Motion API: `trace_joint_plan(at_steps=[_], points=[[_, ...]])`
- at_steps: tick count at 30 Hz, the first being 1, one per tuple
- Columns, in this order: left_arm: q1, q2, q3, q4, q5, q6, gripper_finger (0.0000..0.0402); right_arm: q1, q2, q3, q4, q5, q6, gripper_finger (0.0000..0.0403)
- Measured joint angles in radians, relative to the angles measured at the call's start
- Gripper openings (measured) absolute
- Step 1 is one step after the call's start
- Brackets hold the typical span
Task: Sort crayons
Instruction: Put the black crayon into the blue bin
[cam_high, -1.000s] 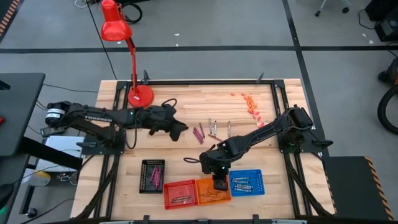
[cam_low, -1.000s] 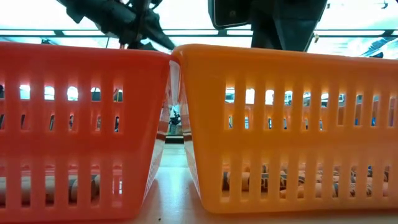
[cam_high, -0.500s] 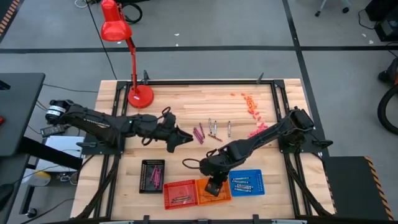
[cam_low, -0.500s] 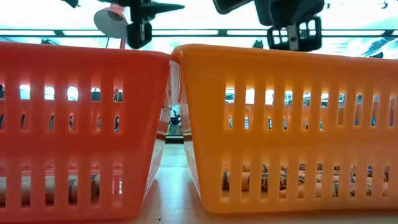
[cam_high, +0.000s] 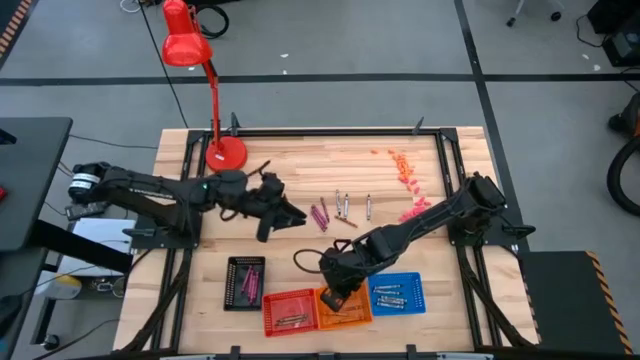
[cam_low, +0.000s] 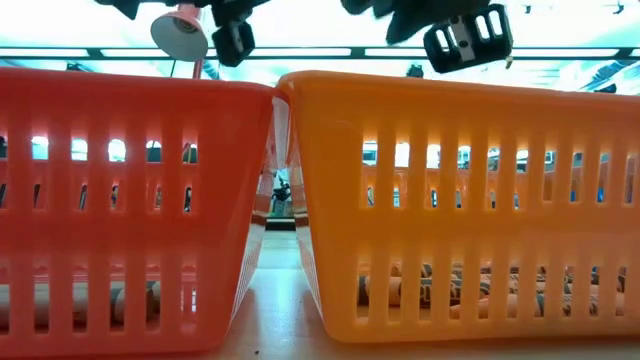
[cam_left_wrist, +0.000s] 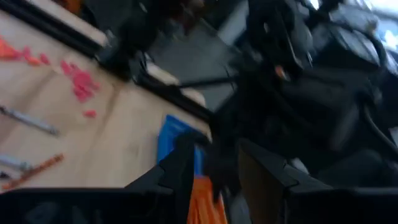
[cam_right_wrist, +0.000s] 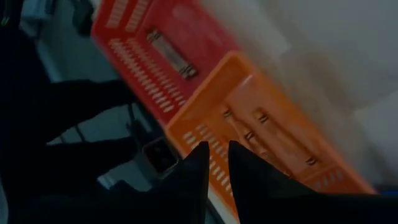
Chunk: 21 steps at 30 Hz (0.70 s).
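Note:
Loose crayons lie flat at mid-table: magenta ones (cam_high: 320, 214), pale grey ones (cam_high: 343, 205) and a brown one (cam_high: 347, 222). My left gripper (cam_high: 289, 214) hovers just left of them, open and empty; its wrist view shows its gripper (cam_left_wrist: 214, 152) pointing about level toward the baskets. My right gripper (cam_high: 335, 297) hangs above the orange basket (cam_high: 350, 318), fingers a narrow gap apart with nothing seen between them (cam_right_wrist: 216, 149). Brown crayons (cam_right_wrist: 252, 134) lie in that basket. The low view shows both grippers, left (cam_low: 232, 35) and right (cam_low: 465, 40), above the basket rims.
Along the near edge stand a black basket (cam_high: 245, 283), a red basket (cam_high: 288, 312) and a blue basket (cam_high: 399, 293), each holding crayons. Red-pink crumbs (cam_high: 404, 168) lie at the far right. A red desk lamp (cam_high: 224, 152) stands at the far left.
My right gripper has risen higher above the orange basket, shifted a little toward the table's left and rolled about its own axis. My left gripper has risen and tipped up toward level, staying just left of the loose crayons.

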Motion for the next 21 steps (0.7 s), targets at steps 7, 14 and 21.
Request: trace_joint_plan(at_steps=[7,14,21], points=[[0.102,-0.090,-0.001,-0.239,0.122,0.168,0.0130,-0.069,0.000,0.000,-0.011,0.043,0.055,0.0064],[0.127,-0.086,-0.001,-0.358,0.124,0.233,0.0130,-0.129,0.000,0.000,-0.077,0.056,0.038,0.0061],[0.122,-0.066,-0.002,-0.462,0.035,0.306,0.0130,-0.228,0.000,0.000,-0.390,0.174,-0.110,0.0059]])
